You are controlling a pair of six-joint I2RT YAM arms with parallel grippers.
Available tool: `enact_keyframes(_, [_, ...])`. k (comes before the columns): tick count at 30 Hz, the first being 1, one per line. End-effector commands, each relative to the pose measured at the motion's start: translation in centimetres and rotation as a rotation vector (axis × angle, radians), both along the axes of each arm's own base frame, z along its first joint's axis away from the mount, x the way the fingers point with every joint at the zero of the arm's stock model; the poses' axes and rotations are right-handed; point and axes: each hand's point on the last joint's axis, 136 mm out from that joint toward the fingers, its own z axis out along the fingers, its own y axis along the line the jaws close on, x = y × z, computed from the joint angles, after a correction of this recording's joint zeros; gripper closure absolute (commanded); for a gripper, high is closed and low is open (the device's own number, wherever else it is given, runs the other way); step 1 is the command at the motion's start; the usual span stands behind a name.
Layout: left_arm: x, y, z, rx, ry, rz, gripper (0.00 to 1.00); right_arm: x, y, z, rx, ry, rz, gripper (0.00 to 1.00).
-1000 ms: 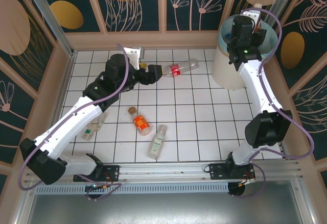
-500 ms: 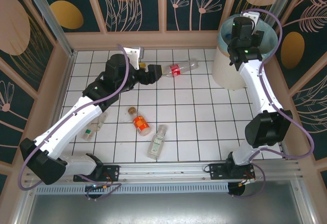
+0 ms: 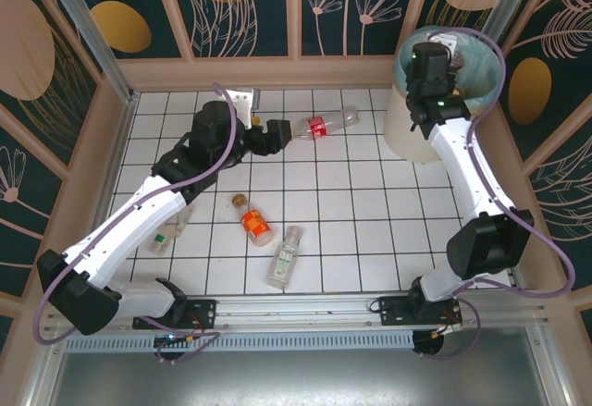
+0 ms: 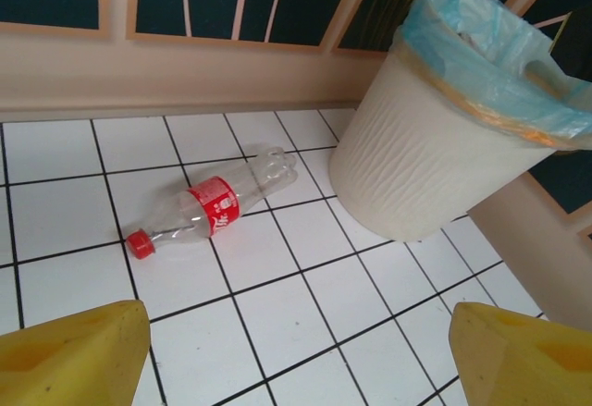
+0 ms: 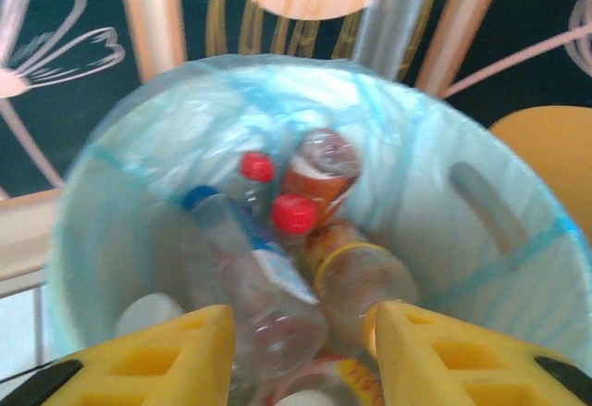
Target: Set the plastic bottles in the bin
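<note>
A clear bottle with a red label and red cap [image 3: 326, 125] [image 4: 211, 208] lies on the tiled floor at the back. My left gripper [image 3: 280, 133] [image 4: 298, 362] hovers just short of its cap end, open, with bare tile between the yellow fingers [image 4: 76, 356]. The cream bin [image 3: 407, 134] [image 4: 435, 147] with its teal liner stands at the back right. My right gripper [image 3: 427, 56] [image 5: 301, 350] hangs over its mouth, open and holding nothing. Inside the bin [image 5: 499, 212] lie several bottles [image 5: 277, 276]. An orange bottle [image 3: 256, 225] and a green-labelled clear bottle [image 3: 286, 256] lie nearer the front.
Another clear bottle [image 3: 172, 229] lies partly under my left forearm. Wooden walls with dark patterned panels [image 3: 277, 64] close in the tiled floor at the back and both sides. A metal rail [image 3: 296, 309] runs along the front by the arm bases.
My right gripper has shifted slightly left over the bin, and its jaws have narrowed. My left gripper and the floor bottles have hardly moved.
</note>
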Motion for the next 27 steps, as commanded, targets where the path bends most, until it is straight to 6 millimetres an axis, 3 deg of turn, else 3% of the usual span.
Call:
enact_keyframes(1, [-0.1, 0.9, 0.3, 0.03, -0.031, 0.033, 0.15, -1.6, 6.6, 3.3, 0.05, -0.107, 0.192, 0.55])
enact_keyframes(4, [0.1, 1.7, -0.1, 0.05, -0.031, 0.071, 0.15, -2.7, 14.4, 3.7, 0.014, -0.135, 0.461, 0.49])
enact_keyframes(6, [0.1, 2.3, -0.7, 0.07, -0.021, 0.098, 0.14, -3.3, 19.2, 2.6, -0.011, -0.119, 0.645, 0.45])
enact_keyframes(8, [0.0, 3.0, -1.7, 0.095, -0.002, 0.126, 0.14, -3.7, 24.0, 0.1, -0.025, -0.059, 0.826, 0.4])
enact_keyframes(11, [-0.4, 4.0, -3.4, 0.126, 0.027, 0.158, 0.13, -3.2, 28.2, -4.7, -0.088, 0.073, 0.976, 0.35])
enact_keyframes(14, [-1.1, 5.2, -6.0, 0.161, 0.072, 0.187, 0.12, -1.8, 30.3, -10.6, -0.203, 0.209, 1.037, 0.23])
enact_keyframes(19, [-2.6, 6.0, -9.3, 0.169, 0.144, 0.192, 0.12, 1.5, 30.3, -18.7, -0.328, 0.386, 1.021, 0.18])
enact_keyframes(22, [-3.3, 6.6, -10.9, 0.178, 0.169, 0.197, 0.12, 4.0, 29.2, -22.0, -0.259, 0.476, 1.008, 0.16])
enact_keyframes(23, [-3.4, 6.7, -11.1, 0.181, 0.171, 0.2, 0.12, 4.1, 29.7, -22.8, -0.231, 0.5, 1.024, 0.15])
enact_keyframes(24, [-3.6, 6.9, -11.3, 0.183, 0.174, 0.203, 0.12, 5.5, 28.2, -23.7, -0.202, 0.527, 0.988, 0.15])
enact_keyframes(27, [-3.8, 7.1, -11.6, 0.191, 0.178, 0.208, 0.12, 7.1, 27.3, -25.9, -0.153, 0.58, 0.967, 0.14])
